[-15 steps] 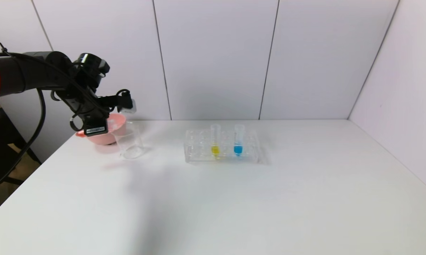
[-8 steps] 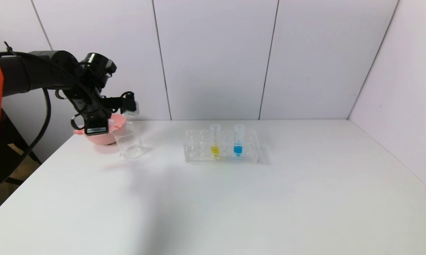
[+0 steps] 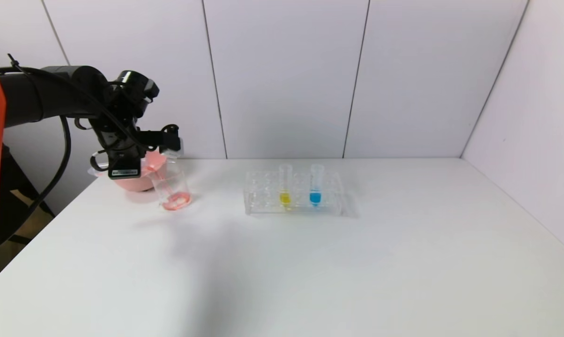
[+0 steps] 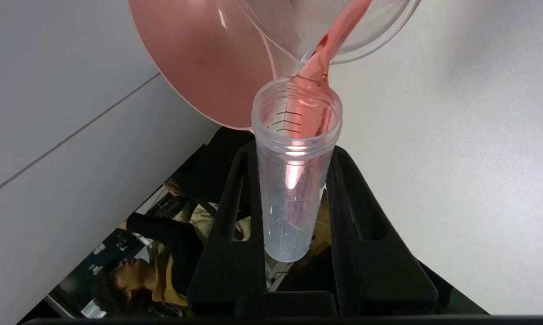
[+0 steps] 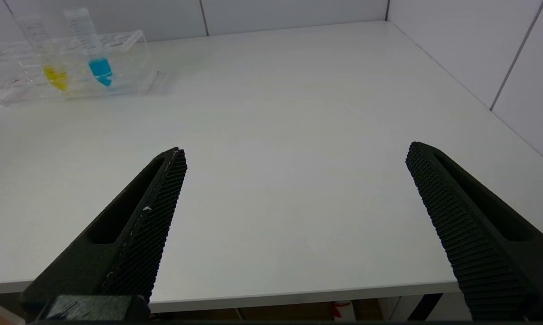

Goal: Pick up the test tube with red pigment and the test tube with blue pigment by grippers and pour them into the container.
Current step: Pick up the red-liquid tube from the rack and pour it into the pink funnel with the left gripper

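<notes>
My left gripper [image 3: 167, 140] hangs over the container [image 3: 172, 189], a clear beaker at the table's far left. It is shut on the test tube with red pigment [image 4: 296, 180], which is tipped mouth-down toward the container [image 4: 343, 27]. A red stream runs from the tube's mouth into it, and red liquid pools at its bottom. The test tube with blue pigment [image 3: 315, 187] stands upright in the clear rack [image 3: 263, 206]; it also shows as the blue tube [image 5: 98, 58] in the right wrist view. My right gripper [image 5: 294, 151] is open and empty at the table's near edge.
A pink bowl [image 3: 132, 180] sits just behind the beaker, under my left arm. A yellow-liquid tube [image 3: 285, 187] stands in the rack beside the blue one. White walls close the back and right sides of the table [image 3: 357, 262].
My left wrist has turned and tipped the tube further. Red liquid now flows into the beaker, which held none a second ago.
</notes>
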Controlling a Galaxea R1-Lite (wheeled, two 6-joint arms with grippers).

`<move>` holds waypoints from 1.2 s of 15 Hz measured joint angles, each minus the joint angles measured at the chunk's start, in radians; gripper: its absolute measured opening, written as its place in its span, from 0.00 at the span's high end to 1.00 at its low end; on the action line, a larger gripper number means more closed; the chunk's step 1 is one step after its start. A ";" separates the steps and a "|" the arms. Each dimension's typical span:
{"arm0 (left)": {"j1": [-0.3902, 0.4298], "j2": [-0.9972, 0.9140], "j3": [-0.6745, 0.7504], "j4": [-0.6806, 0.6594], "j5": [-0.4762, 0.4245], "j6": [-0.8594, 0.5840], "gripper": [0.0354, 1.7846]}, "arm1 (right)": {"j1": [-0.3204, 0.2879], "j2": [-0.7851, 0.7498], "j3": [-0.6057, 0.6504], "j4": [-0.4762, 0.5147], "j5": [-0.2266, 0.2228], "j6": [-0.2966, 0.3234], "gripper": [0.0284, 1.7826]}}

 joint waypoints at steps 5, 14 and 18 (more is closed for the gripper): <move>-0.028 0.000 0.000 0.018 0.037 0.000 0.78 | 0.000 0.000 0.000 0.000 0.000 0.000 0.00; -0.057 0.002 0.000 0.001 0.099 -0.001 0.78 | 0.000 0.000 0.000 0.000 0.001 0.000 0.00; -0.032 -0.014 0.000 -0.073 -0.007 -0.044 0.78 | 0.000 0.000 0.000 0.000 0.000 0.000 0.00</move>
